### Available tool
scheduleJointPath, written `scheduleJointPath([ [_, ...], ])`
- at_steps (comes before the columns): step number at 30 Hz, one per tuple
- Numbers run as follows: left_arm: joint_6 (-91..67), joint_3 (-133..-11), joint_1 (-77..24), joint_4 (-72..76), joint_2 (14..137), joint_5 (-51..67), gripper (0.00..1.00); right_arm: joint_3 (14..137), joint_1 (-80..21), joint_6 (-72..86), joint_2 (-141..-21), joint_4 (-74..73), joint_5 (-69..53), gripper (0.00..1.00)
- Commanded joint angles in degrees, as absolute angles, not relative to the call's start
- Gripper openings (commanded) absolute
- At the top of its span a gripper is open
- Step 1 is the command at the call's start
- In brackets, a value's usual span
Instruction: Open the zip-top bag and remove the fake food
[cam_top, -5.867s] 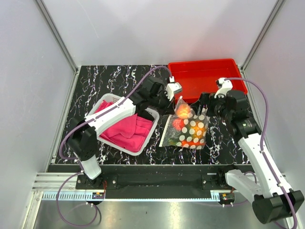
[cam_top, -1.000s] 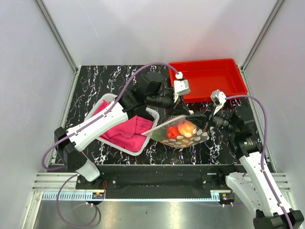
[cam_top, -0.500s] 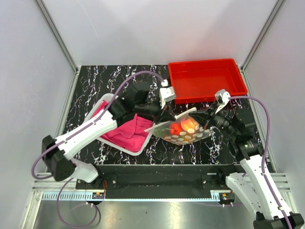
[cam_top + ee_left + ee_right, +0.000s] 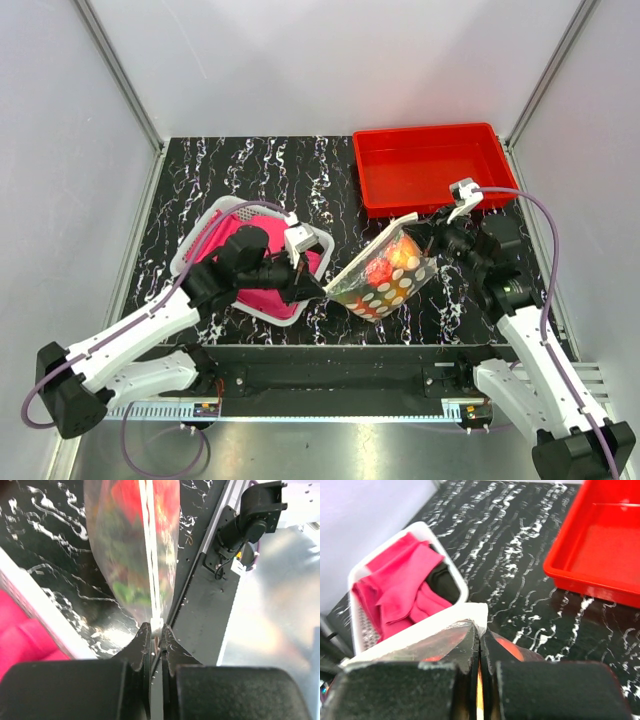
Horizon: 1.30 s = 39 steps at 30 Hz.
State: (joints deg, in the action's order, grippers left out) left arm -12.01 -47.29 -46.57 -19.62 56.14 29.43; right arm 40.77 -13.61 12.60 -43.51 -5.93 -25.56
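The zip-top bag [image 4: 395,287], clear with pale dots, hangs above the table, stretched diagonally between both grippers. The fake food [image 4: 386,267], orange and red pieces, bulges inside it. My left gripper [image 4: 320,291] is shut on the bag's near-left end. In the left wrist view its jaws [image 4: 156,630] pinch the white zip strip [image 4: 150,555], with red and green fake food [image 4: 125,500] showing through the plastic. My right gripper [image 4: 428,235] is shut on the far-right corner. In the right wrist view its jaws [image 4: 480,637] clamp the bag's white edge [image 4: 420,635].
A white mesh basket [image 4: 245,206] with pink cloth [image 4: 215,238] sits at the left, under my left arm, and is also seen in the right wrist view [image 4: 456,577]. A red tray [image 4: 430,165] stands at the back right, just behind my right gripper.
My left arm has pulled back toward the near left, sliding along the bag's edge to its near-left end. The bag now stretches diagonally. The right gripper has barely moved.
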Motion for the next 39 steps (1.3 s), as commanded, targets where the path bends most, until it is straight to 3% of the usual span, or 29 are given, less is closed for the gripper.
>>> scheduleJointPath([
  [1, -18.63, -44.57, -47.11, -16.79, 52.48, 28.48, 0.0, 44.03, -13.27, 12.66, -46.22, -3.95, -19.25, 0.0],
  [8, -21.18, -42.63, -48.78, -15.04, 49.92, 28.21, 0.0, 45.79, -13.27, 11.0, -49.48, -3.87, -25.21, 0.0],
  [11, -20.66, -44.11, -49.13, -14.68, 50.01, 27.26, 0.26, 45.7, -13.27, 8.45, -50.01, -3.52, -31.71, 0.0],
  [12, -20.39, -44.99, -49.13, -14.85, 50.1, 26.46, 0.47, 45.18, -13.27, 7.74, -49.75, -3.43, -35.03, 0.0],
  [16, -17.5, -50.44, -48.87, -18.36, 51.41, 22.24, 0.63, 42.46, -13.27, 6.94, -45.97, 0.24, -41.64, 0.0],
  [24, -12.22, -65.37, -45.44, -22.41, 60.62, 21.17, 0.64, 41.92, -13.27, 7.38, -46.4, 3.69, -50.88, 0.0],
  [29, -9.33, -70.66, -41.84, -24.25, 68.45, 29.07, 0.45, 41.57, -13.27, 7.56, -46.32, 3.78, -51.68, 0.0],
  [39, -6.94, -69.17, -41.66, -23.12, 72.78, 35.42, 0.43, 41.75, -13.27, 7.65, -47.02, 3.78, -52.12, 0.0],
])
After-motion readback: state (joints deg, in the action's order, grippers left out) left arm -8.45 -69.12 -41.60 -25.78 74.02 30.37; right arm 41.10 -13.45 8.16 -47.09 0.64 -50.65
